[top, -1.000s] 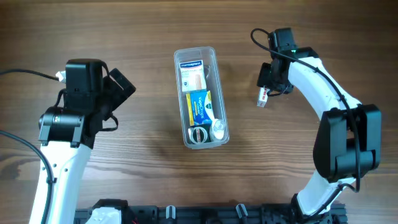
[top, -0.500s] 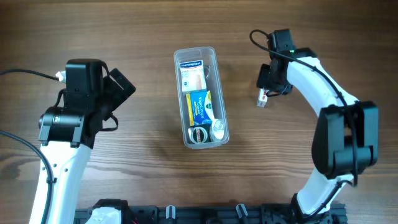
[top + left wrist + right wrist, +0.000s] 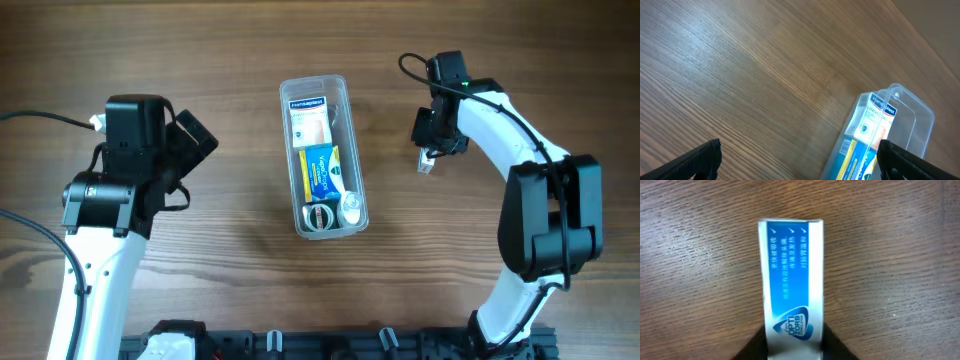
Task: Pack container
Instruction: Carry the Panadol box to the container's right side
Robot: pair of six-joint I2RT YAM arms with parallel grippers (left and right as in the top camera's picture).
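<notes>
Tabletop (image 3: 230, 60) is carrying the container (image 3: 323, 100), long axis pointing away, left of the nearer right pincer (image 3: 428, 152), which is gripping a blue box (image 3: 792, 280), while the left pincer (image 3: 800, 157) is gaping open.

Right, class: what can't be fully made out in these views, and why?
- Right wrist view: small blue-and-white cardboard box, lower end cut off by the bottom edge; the right pincer covers its lower sides.
- Left wrist view: clear plastic rectangular tub, one end cut off by the bottom edge.
- Overhead: print on the packs inside the tub, too small to read.
</notes>
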